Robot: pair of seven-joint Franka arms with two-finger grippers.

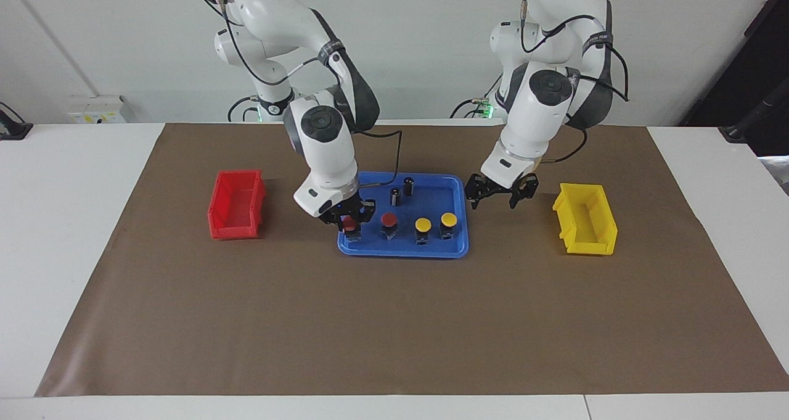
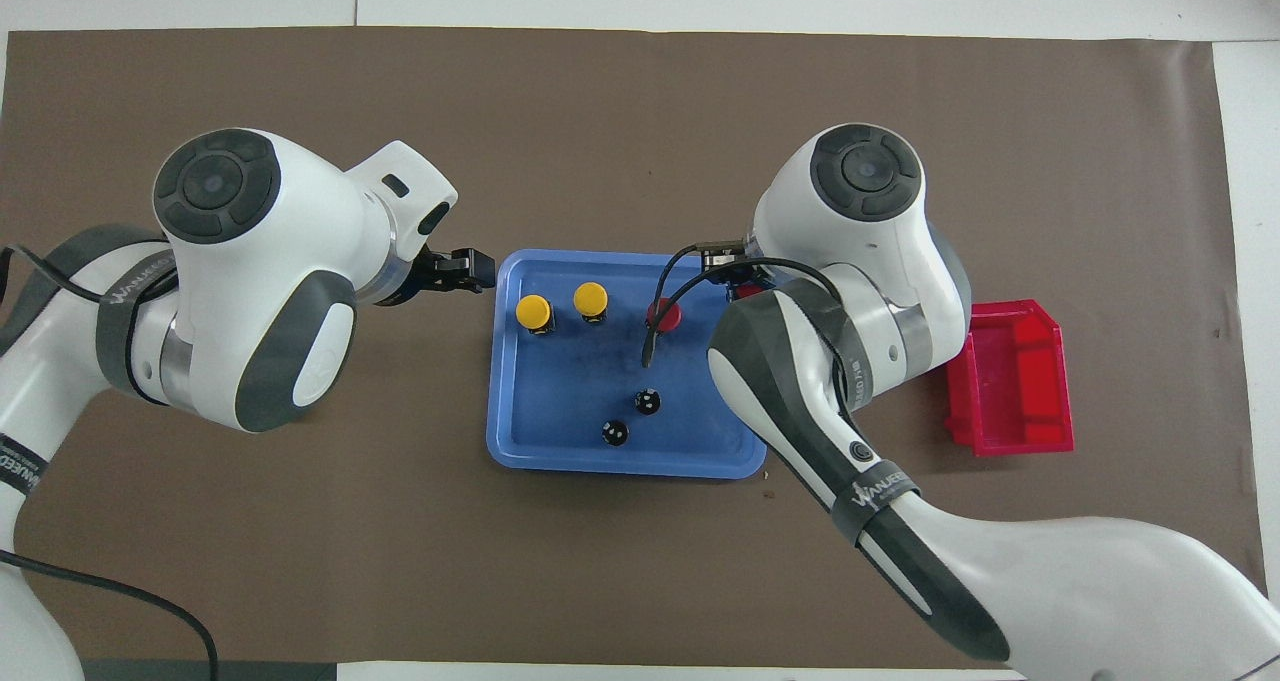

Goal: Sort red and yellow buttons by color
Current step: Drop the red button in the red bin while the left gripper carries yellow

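Three buttons stand in a row in the blue tray, along its edge farthest from the robots. My right gripper is closed around a red button at the red bin's end of the row; that button is already off the tray. Beside it stand a second red button and two yellow buttons, which also show in the overhead view. My left gripper hangs open and empty above the mat between the tray and the yellow bin.
The red bin stands at the right arm's end of the mat and holds nothing. Two dark cylinders stand in the tray nearer to the robots. In the overhead view my left arm hides the yellow bin.
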